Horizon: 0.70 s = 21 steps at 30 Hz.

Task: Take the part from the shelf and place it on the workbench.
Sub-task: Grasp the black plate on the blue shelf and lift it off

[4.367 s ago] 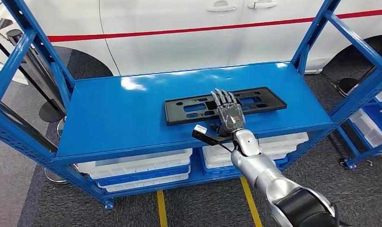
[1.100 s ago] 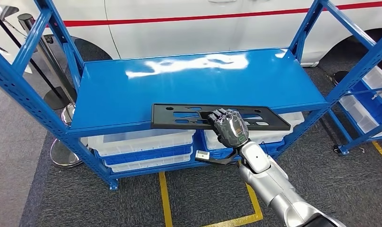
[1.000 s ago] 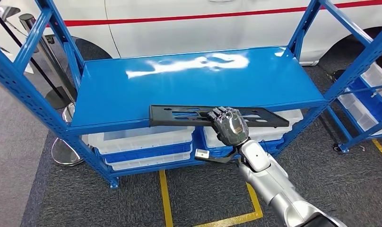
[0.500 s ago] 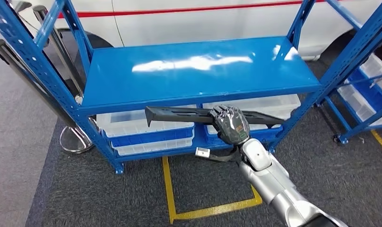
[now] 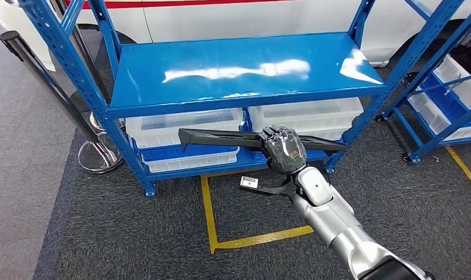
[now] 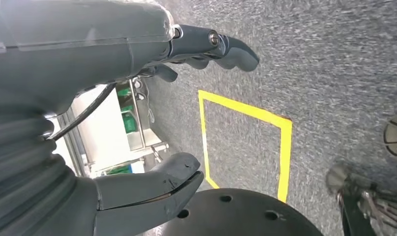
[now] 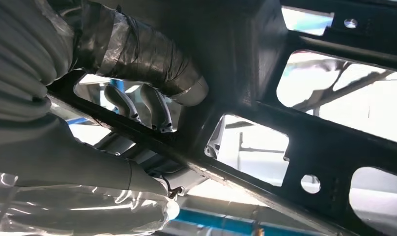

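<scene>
In front of the blue shelf [image 5: 239, 70], right hand [image 5: 284, 150] gripping the black perforated part [image 5: 221, 139] near its middle, held level above grey carpet, left hand [image 6: 137, 98] spread, holding nothing, over yellow floor tape [image 6: 245, 113].

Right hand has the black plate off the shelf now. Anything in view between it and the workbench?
Cannot say: no workbench is in view. The right hand grips the black plate in the air in front of the blue shelf, above grey carpet with yellow floor tape. Nothing touches the plate except the hand.
</scene>
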Available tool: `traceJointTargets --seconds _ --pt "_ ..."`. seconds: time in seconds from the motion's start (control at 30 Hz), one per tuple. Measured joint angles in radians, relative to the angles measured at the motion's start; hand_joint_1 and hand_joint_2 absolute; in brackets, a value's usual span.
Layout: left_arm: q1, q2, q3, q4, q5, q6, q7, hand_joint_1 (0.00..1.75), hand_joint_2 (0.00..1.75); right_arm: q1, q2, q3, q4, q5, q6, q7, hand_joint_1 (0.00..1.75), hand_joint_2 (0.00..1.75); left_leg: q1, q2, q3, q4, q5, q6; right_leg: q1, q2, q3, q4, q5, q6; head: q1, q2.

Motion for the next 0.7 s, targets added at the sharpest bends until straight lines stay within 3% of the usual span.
traceJointTargets --seconds 0.03,0.1,0.13,0.17,0.23,0.27,0.3,0.33,0.4,0.47,0.5,0.53,0.6,0.63,0.7 --pt "0.0 0.0 0.001 0.0 0.0 0.0 0.0 0.0 1.75 -0.005 0.002 0.0 0.001 0.0 0.0 0.0 1.75 1.75 0.0 0.0 0.0 -0.006 0.012 -0.005 0.003 0.0 0.009 -0.024 -0.003 -0.003 0.0 0.0" --pt "0.002 0.002 0.004 0.0 -0.002 0.0 0.001 0.0 1.75 -0.009 0.006 0.0 0.002 0.002 0.0 0.001 1.75 1.75 0.0 -0.002 -0.006 -0.012 0.02 -0.016 0.001 -0.004 -0.005 -0.031 0.02 -0.014 0.001 0.0" --pt "0.003 0.003 0.006 0.001 -0.003 0.0 0.001 0.0 1.75 -0.01 0.01 0.001 0.002 0.004 0.0 0.001 1.75 1.75 0.0 -0.002 -0.015 0.002 -0.002 -0.022 -0.002 -0.006 -0.015 -0.035 0.032 -0.022 0.0 0.0" --pt "0.003 0.004 0.006 0.001 -0.004 0.0 0.002 0.0 1.75 -0.01 0.013 0.001 0.002 0.006 0.0 0.002 1.75 1.75 0.0 -0.002 -0.028 0.037 -0.046 -0.027 -0.005 -0.009 -0.028 -0.037 0.045 -0.03 -0.001 0.0" --pt "0.004 0.005 0.007 0.001 -0.007 0.0 0.002 0.0 1.75 -0.01 0.019 0.001 0.0 0.008 0.0 0.001 1.75 1.75 0.004 -0.001 -0.055 0.156 -0.154 -0.034 -0.003 -0.011 -0.06 -0.032 0.068 -0.039 -0.002 0.0" --pt "0.005 0.006 0.007 0.001 -0.008 0.0 0.003 0.0 1.75 -0.01 0.021 0.001 0.0 0.008 0.0 0.0 1.75 1.75 0.005 -0.001 -0.063 0.218 -0.185 -0.036 -0.002 -0.012 -0.078 -0.028 0.078 -0.04 -0.002 0.0" --pt "0.004 0.006 0.008 0.001 -0.008 0.0 0.003 0.0 1.75 -0.009 0.022 0.001 0.0 0.008 0.0 -0.001 1.75 1.75 0.005 -0.001 -0.062 0.26 -0.188 -0.038 -0.001 -0.013 -0.096 -0.022 0.088 -0.04 -0.002 0.0" --pt "0.004 0.006 0.009 0.001 -0.008 0.0 0.003 0.0 1.75 -0.009 0.023 0.001 0.0 0.008 0.0 -0.002 1.75 1.75 0.005 -0.001 -0.047 0.274 -0.169 -0.038 0.0 -0.014 -0.115 -0.014 0.096 -0.039 -0.002 0.0" --pt "0.003 0.008 0.011 0.001 -0.009 0.0 0.003 0.0 1.75 -0.009 0.023 0.001 -0.001 0.008 0.0 -0.003 1.75 1.75 0.003 -0.001 0.029 0.203 -0.116 -0.03 0.002 -0.015 -0.148 0.003 0.109 -0.037 -0.002 0.0" --pt "0.002 0.012 0.014 0.001 -0.009 0.0 0.002 0.0 1.75 -0.008 0.025 0.001 -0.003 0.008 0.0 -0.002 1.75 1.75 -0.001 -0.001 0.129 0.065 -0.124 -0.017 0.004 -0.015 -0.169 0.015 0.12 -0.03 -0.002 0.0" --pt "0.002 0.013 0.015 0.001 -0.009 0.0 0.002 0.0 1.75 -0.007 0.025 0.001 -0.005 0.008 0.0 -0.002 1.75 1.75 -0.004 -0.002 0.159 0.017 -0.138 -0.012 0.003 -0.016 -0.173 0.017 0.127 -0.025 -0.002 0.0" --pt "0.002 0.015 0.016 0.001 -0.009 0.0 0.002 0.0 1.75 -0.006 0.026 0.001 -0.006 0.007 0.0 -0.002 1.75 1.75 -0.007 -0.002 0.174 -0.011 -0.146 -0.009 0.001 -0.016 -0.176 0.014 0.135 -0.019 -0.002 0.0" --pt "0.001 0.014 0.019 0.001 -0.009 0.0 0.003 0.0 1.75 -0.004 0.027 0.001 -0.008 0.006 0.0 -0.003 1.75 1.75 -0.005 0.001 0.17 -0.032 -0.127 -0.001 -0.002 -0.014 -0.179 0.007 0.146 -0.007 -0.002 0.0" --pt "0.0 0.014 0.021 0.001 -0.009 0.0 0.003 0.0 1.75 -0.003 0.027 0.001 -0.008 0.006 0.0 -0.003 1.75 1.75 -0.002 0.004 0.166 -0.041 -0.114 0.007 -0.002 -0.01 -0.183 0.013 0.131 -0.002 -0.001 0.0" --pt "-0.002 0.014 0.022 0.002 -0.009 0.0 0.003 0.0 1.75 -0.002 0.028 0.001 -0.008 0.006 0.0 -0.004 1.75 1.75 0.004 0.009 0.151 -0.053 -0.089 0.018 -0.005 -0.004 -0.202 0.081 0.049 0.007 -0.001 0.0"
